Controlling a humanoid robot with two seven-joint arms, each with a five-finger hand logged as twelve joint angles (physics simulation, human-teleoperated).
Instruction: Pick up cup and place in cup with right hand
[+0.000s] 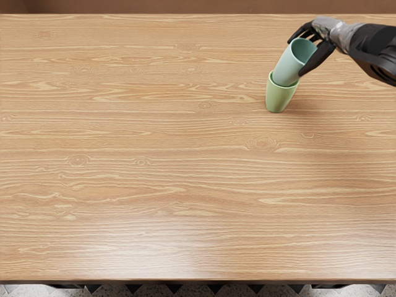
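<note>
We're prob. mostly there: our R hand (323,28) grips the blue cup (289,69), tilted, its base in the mouth of the green cup (280,98) on the table (185,161); left to do, we reckon: straighten, seat & release

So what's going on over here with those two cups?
A robot's right hand is holding a tapered, pale blue-green cup near its rim. The cup leans, its lower end at the mouth of a light green, tapered cup that stands on the wood-grain table. It looks as if the robot is putting one cup into the other, but the upper one is not fully nested.
</note>
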